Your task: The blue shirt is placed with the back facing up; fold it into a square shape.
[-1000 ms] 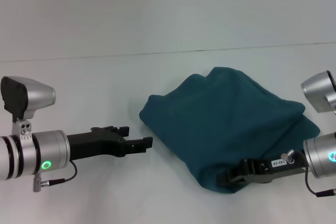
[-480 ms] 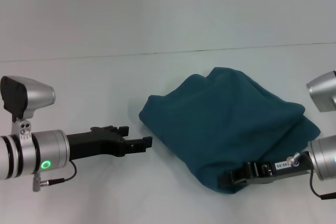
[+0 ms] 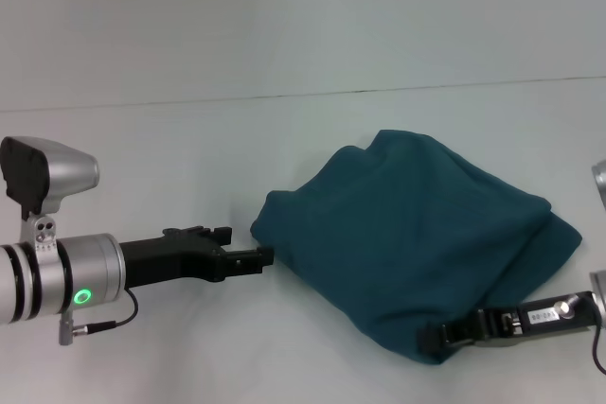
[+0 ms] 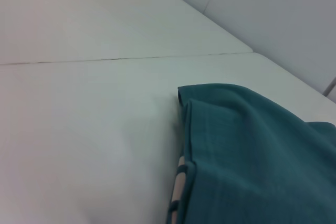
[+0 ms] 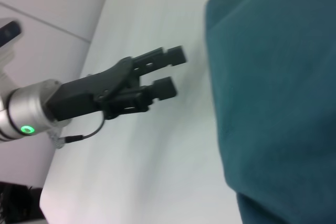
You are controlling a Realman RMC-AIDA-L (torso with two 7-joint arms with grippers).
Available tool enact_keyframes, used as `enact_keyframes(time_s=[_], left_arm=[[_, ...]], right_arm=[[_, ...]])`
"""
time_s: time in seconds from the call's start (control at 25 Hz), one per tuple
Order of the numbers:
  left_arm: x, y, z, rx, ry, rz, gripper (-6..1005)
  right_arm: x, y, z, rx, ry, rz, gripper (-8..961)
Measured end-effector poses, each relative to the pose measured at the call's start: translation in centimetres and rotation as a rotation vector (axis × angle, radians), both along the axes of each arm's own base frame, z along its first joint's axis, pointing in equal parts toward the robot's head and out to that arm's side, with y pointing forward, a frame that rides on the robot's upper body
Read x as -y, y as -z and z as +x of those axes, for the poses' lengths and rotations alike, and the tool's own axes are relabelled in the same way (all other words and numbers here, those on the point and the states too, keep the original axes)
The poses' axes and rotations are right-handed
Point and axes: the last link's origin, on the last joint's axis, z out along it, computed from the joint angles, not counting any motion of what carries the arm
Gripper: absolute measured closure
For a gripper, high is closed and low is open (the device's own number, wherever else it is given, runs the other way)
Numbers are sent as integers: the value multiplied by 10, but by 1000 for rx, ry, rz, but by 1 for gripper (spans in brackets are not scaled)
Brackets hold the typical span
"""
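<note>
I find almost no writing I can make out. A small white label point(image 3: 543, 313) sits on my right gripper point(image 3: 437, 337), carrying dark characters too small for me to read. At the edge of the blue shirt point(image 3: 417, 224), the left wrist view shows a sliver of off-white print point(image 4: 179, 186) peeking out from under a fold, but no whole letter shows. My left gripper point(image 3: 260, 257) bears no marking that I can read.
</note>
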Motion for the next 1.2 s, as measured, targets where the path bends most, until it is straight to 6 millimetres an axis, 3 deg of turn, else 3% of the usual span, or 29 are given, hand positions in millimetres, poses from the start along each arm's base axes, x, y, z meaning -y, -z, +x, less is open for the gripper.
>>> enact_keyframes(time_s=[0.52,0.6,0.84,1.2], left_arm=[[-2,-2,1,-3,5,8,125],[-4,-4,2,-2,6,17,125],[-11,-12,6,8,11,56,126],[-25,-6,20,14,12,84,126]], right_arm=[[9,-18,22,51,15,0,933],[10,-29,24,29,6,24,805],[9,-58,20,-91,-41,136,555],[-7,-79,6,-172,-116,283,346]])
